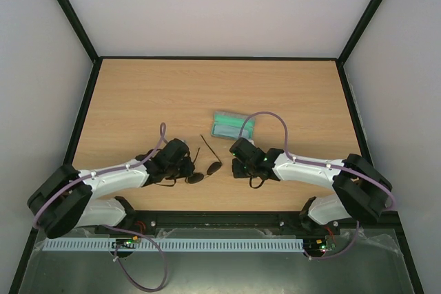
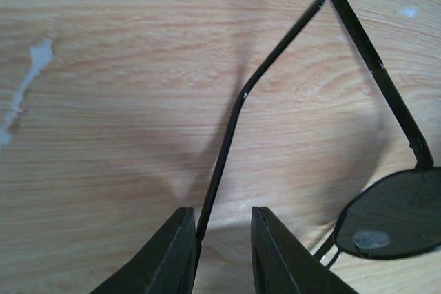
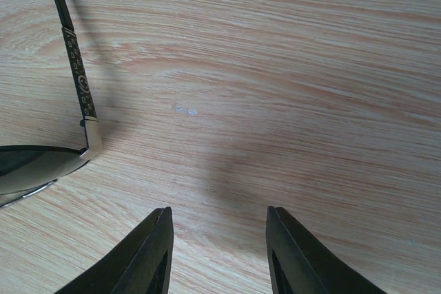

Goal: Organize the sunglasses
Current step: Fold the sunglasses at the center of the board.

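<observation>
The black sunglasses (image 1: 205, 173) lie unfolded on the wooden table between my two grippers, one thin arm pointing toward the far side. My left gripper (image 1: 185, 168) is at their left end. In the left wrist view its jaws (image 2: 222, 211) stand apart, and one thin temple arm (image 2: 227, 142) runs in between them, resting against the left finger (image 2: 176, 253). A dark lens (image 2: 400, 211) shows at the lower right. My right gripper (image 1: 238, 162) hovers just right of the sunglasses, open (image 3: 218, 210) over bare wood. A lens (image 3: 31, 163) and a patterned temple arm (image 3: 77, 74) sit at its left.
A grey rectangular case with green lining (image 1: 233, 126) lies open behind the grippers, a little right of the table's middle. Dark frame rails border the table (image 1: 138, 94) on the left, right and far sides.
</observation>
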Controlling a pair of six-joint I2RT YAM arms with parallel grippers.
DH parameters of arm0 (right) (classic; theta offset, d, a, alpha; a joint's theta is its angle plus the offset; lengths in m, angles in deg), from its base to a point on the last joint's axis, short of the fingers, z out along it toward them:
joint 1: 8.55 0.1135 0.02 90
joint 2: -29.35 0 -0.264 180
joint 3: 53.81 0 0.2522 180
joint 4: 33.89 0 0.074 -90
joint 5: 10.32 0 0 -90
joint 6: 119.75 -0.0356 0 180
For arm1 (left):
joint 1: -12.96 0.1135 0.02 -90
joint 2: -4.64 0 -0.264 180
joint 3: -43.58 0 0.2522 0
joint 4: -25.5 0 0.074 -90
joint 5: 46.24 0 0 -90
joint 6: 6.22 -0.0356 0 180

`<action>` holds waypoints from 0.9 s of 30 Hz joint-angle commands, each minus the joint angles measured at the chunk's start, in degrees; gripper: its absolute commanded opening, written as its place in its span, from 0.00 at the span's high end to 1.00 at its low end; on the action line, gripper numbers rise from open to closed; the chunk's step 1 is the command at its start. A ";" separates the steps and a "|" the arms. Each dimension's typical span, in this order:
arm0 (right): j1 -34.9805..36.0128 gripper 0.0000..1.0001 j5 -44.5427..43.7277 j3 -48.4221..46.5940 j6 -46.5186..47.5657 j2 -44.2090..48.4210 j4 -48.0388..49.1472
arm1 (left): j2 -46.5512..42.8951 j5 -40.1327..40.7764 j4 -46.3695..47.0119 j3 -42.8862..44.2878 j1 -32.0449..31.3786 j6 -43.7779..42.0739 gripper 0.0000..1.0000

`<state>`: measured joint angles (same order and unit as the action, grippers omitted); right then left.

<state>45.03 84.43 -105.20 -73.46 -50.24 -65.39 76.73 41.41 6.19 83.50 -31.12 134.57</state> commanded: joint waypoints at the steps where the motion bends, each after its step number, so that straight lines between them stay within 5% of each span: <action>1: -0.16 0.62 -1.57 0.71 0.37 1.10 -1.13 | -3.36 0.52 -2.55 1.71 -1.27 2.22 0.74; 12: -0.23 0.61 -0.66 0.40 0.10 1.66 -1.99 | -8.36 5.00 -13.35 6.88 5.12 -1.41 0.61; 21: 0.75 0.67 4.54 3.56 -3.07 4.05 2.02 | 4.41 0.60 -5.18 6.63 7.69 -4.52 0.84; 27: 2.68 0.67 5.36 5.22 -5.25 2.99 4.87 | 10.44 -1.28 -1.69 6.47 4.28 -3.94 0.87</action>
<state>46.76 88.96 -101.31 -76.43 -47.31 -63.46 84.95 42.29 1.82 90.12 -24.60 130.79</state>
